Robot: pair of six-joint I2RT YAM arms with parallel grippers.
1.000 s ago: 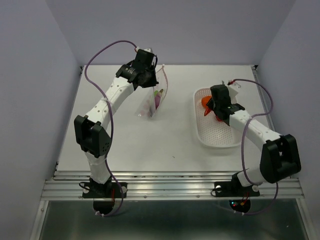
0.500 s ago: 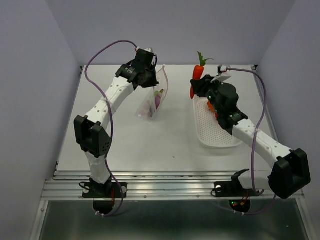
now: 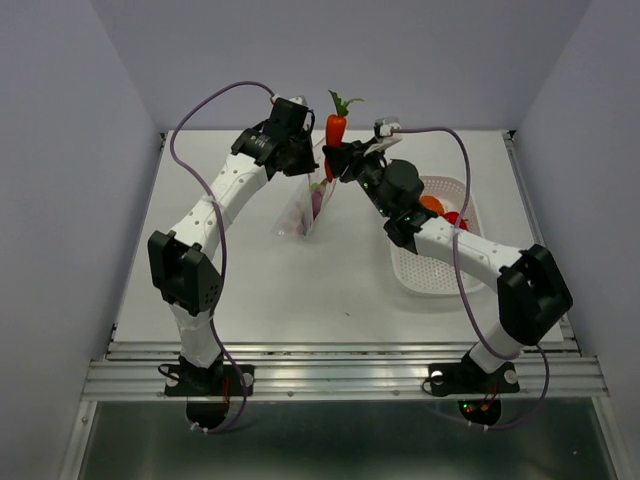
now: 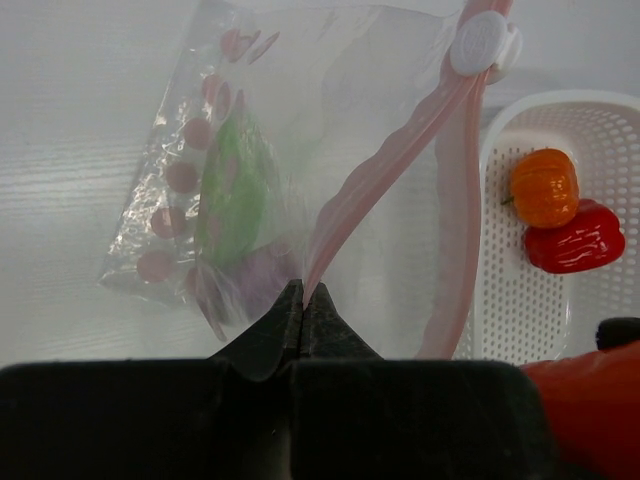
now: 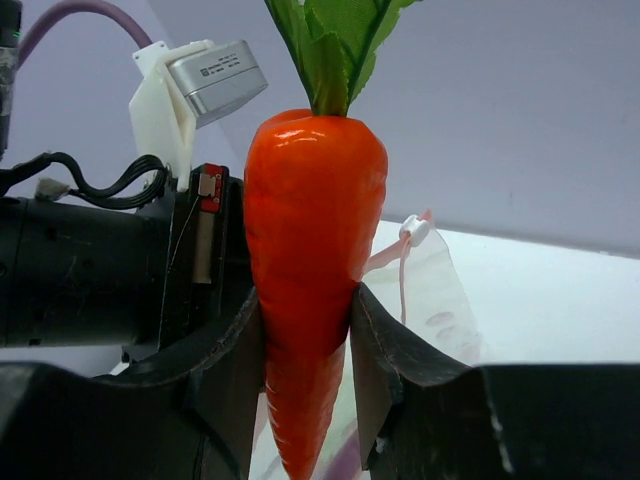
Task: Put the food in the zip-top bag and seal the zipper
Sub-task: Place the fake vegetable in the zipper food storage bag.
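Note:
My left gripper (image 3: pixel 303 160) is shut on the pink-red zipper strip (image 4: pixel 375 175) of the clear dotted zip-top bag (image 3: pixel 305 205) and holds its mouth up and open; the white slider tab (image 4: pixel 484 42) sits at the strip's far end. A green pod (image 4: pixel 232 195) and a purple eggplant (image 4: pixel 262 275) lie inside the bag. My right gripper (image 5: pixel 308 330) is shut on the red-orange carrot (image 3: pixel 335 132), green top up, held upright just above and right of the bag's mouth. The orange round fruit (image 4: pixel 544 187) and red pepper (image 4: pixel 578 240) lie in the basket.
The white perforated oval basket (image 3: pixel 432 272) stands right of the bag. Grey walls close in the table's left, back and right sides. The left wrist's body and cables (image 5: pixel 90 270) stand close to the carrot's left.
My right gripper lifted the carrot out of the basket and carried it left and up, from over the basket to beside the bag's mouth. The left gripper stayed put.

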